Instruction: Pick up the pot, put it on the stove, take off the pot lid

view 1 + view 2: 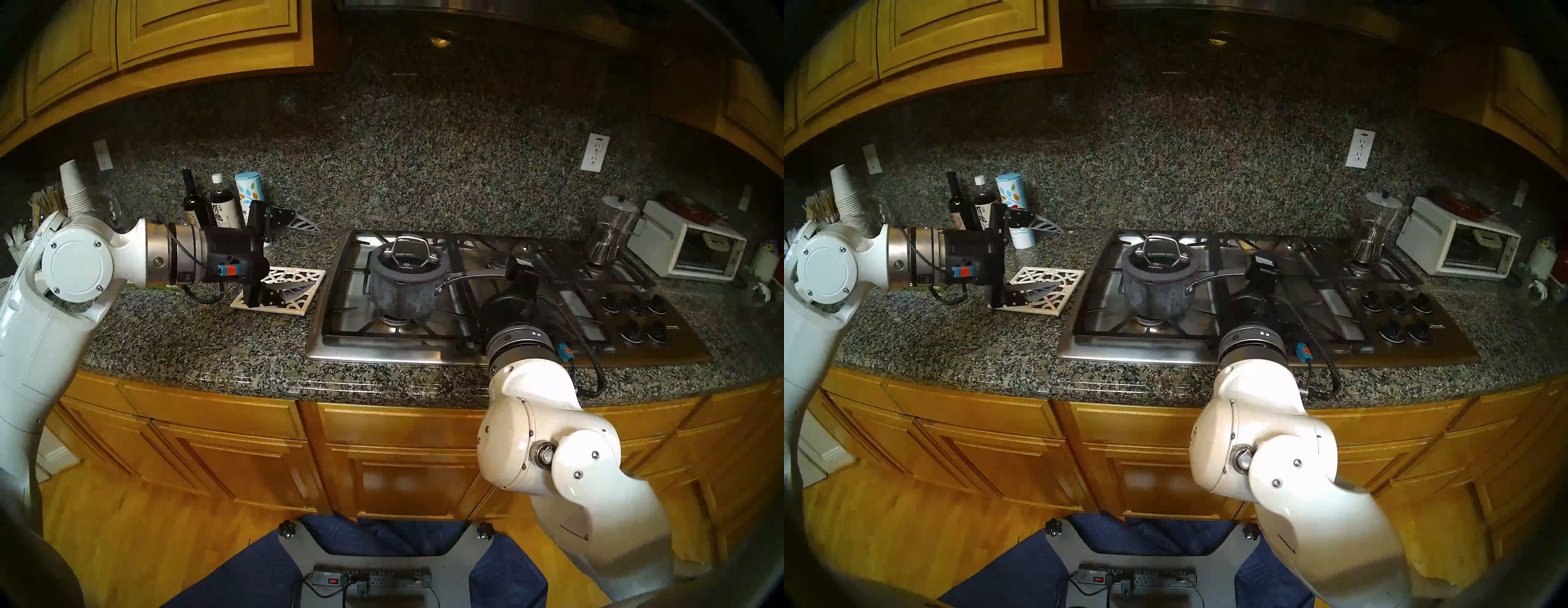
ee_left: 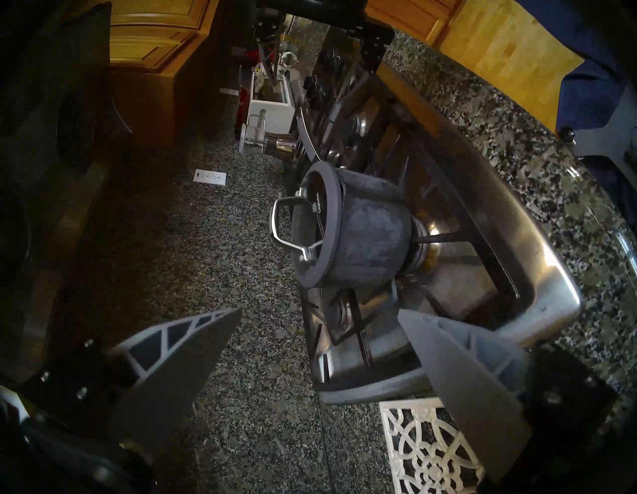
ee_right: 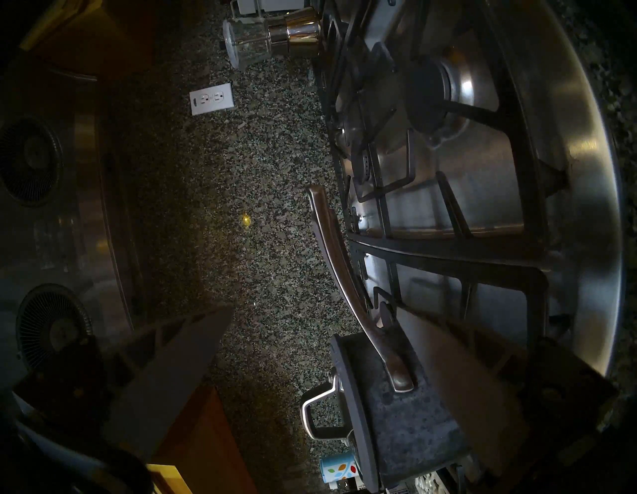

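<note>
The dark-grey pot [image 1: 403, 288] stands on the front-left burner of the steel stove [image 1: 424, 342]. The pot lid [image 1: 409, 260] sits on it, its metal loop upright. The pot's long silver handle [image 3: 337, 269] points to my right and runs between the fingers of my right gripper [image 1: 519, 271], which is open. The handle lies close to the lower finger; I cannot tell whether they touch. My left gripper [image 1: 315, 259] is open and empty, above the white lattice trivet [image 1: 297, 276], left of the stove. In the left wrist view the pot [image 2: 372, 234] and lid [image 2: 327, 193] lie ahead of the fingers.
A glass-and-metal coffee maker [image 1: 611, 229] stands on the stove's back right, with a white toaster oven [image 1: 687, 250] beside it. Black knobs [image 1: 632, 314] sit front right. Bottles [image 1: 220, 204], a patterned canister [image 1: 250, 191] and stacked paper cups [image 1: 74, 187] line the back left.
</note>
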`<act>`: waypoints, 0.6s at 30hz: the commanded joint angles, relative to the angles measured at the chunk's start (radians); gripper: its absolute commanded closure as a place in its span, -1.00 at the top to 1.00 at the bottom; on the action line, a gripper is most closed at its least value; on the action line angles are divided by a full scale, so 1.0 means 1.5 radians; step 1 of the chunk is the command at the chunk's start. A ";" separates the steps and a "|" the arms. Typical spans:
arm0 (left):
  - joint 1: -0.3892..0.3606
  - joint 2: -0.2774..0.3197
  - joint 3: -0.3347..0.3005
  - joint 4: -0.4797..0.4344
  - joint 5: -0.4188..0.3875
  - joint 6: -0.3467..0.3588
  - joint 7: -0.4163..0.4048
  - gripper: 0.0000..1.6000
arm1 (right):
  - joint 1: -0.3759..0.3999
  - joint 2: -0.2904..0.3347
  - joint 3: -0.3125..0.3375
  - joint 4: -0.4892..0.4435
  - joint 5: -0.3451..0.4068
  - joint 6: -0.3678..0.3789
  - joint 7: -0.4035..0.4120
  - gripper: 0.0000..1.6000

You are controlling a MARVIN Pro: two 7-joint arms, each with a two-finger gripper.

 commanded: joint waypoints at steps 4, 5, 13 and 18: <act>-0.019 -0.006 -0.015 -0.012 -0.002 0.008 0.010 1.00 | 0.014 0.000 0.001 -0.018 -0.018 0.002 0.004 1.00; -0.019 -0.006 -0.015 -0.012 -0.002 0.009 0.009 1.00 | 0.014 -0.001 0.001 -0.018 -0.018 0.002 0.004 1.00; -0.019 -0.009 -0.016 -0.013 -0.001 0.011 0.008 1.00 | 0.014 -0.001 0.000 -0.018 -0.020 0.003 0.002 1.00; -0.019 -0.010 -0.017 -0.013 -0.001 0.011 0.006 1.00 | 0.014 -0.002 0.000 -0.018 -0.022 0.003 0.001 1.00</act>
